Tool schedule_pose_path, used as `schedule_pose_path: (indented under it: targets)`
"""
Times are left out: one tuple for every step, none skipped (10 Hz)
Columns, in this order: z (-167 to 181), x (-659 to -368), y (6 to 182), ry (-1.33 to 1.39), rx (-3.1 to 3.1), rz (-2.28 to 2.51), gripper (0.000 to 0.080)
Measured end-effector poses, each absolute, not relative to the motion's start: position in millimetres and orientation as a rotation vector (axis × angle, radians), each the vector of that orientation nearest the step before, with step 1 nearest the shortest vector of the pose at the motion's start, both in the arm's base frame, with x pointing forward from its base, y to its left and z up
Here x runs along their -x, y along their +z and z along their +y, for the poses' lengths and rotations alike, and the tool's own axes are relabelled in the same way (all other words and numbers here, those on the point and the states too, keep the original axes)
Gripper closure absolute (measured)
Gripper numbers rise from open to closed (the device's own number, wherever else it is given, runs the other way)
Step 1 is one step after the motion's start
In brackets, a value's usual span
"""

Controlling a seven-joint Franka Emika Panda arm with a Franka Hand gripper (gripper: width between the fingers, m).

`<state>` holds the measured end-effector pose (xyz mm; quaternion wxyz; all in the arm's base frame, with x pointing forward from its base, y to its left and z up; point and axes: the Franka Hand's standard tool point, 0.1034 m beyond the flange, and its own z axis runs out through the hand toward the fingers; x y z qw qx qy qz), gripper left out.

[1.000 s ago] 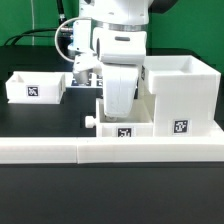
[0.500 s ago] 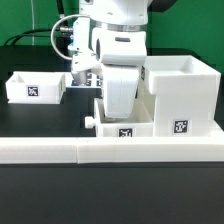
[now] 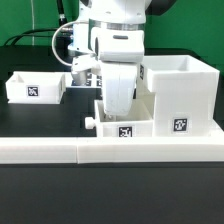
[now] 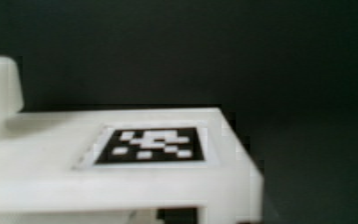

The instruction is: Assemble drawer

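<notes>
A small white drawer box point(image 3: 125, 127) with a marker tag on its front stands against the tall white drawer housing point(image 3: 182, 95), which is on the exterior view's right. A small white knob point(image 3: 90, 122) sticks out at the box's left. My gripper point(image 3: 119, 110) reaches straight down into the box; its fingertips are hidden by the hand and the box wall. The blurred wrist view shows a white part point(image 4: 51, 150) with a marker tag point(image 4: 155, 145) close under the camera, and no fingers show clearly. A second small drawer box point(image 3: 35, 88) stands at the back left.
A long white rail point(image 3: 110, 151) runs across the front of the black table point(image 3: 40, 120). Cables hang behind the arm at the back.
The hand has hardly moved. The drawer box and the housing have shifted slightly.
</notes>
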<state>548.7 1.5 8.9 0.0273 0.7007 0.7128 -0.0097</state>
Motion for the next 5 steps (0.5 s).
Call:
schedule_pose_path:
  targets:
    - [2.0, -548.7, 8.7, -0.03, -2.167, 2.199, 0.0757]
    - [5.4, -548.9, 8.4, -0.027, -2.17, 2.197, 0.0757]
    - [6.9, -549.1, 8.3, -0.038, -2.165, 2.206, 0.0757]
    - [6.9, -550.1, 8.8, -0.051, -2.147, 2.221, 0.0757]
    - [6.2, -550.0, 8.7, -0.051, -2.149, 2.218, 0.0757]
